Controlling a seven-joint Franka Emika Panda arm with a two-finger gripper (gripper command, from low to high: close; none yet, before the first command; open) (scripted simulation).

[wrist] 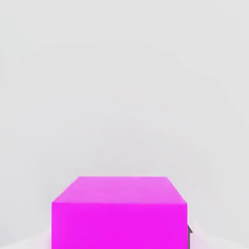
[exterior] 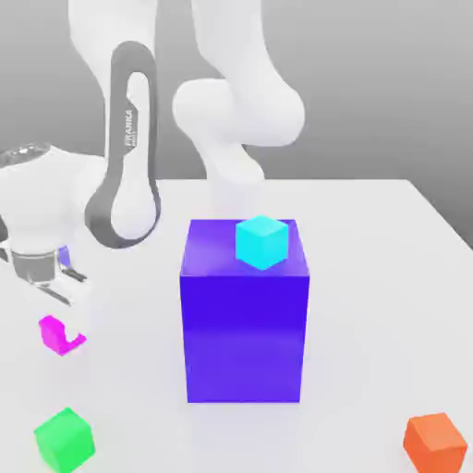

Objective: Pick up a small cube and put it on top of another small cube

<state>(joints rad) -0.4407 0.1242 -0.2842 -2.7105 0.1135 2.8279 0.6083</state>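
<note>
the white arm (exterior: 231, 102) occupies the upper left and top centre of the exterior view, its wrist lowered at the left edge. the table (exterior: 388, 305) is a pale surface across the lower frame. the large blue block (exterior: 245, 323) stands at centre. the cyan cube (exterior: 262, 242) rests on the blue block's top face, near its front right corner. the orange cube (exterior: 435, 442) sits on the table at lower right. the green cube (exterior: 65, 439) sits at lower left. the magenta cube (exterior: 61, 334) is at the left edge, above the green cube and directly below the wrist. the gripper (exterior: 61, 323) is closed onto the magenta cube, fingers narrowly spaced at its sides. in the hand view the magenta cube (wrist: 119, 211) fills the lower centre.
</note>
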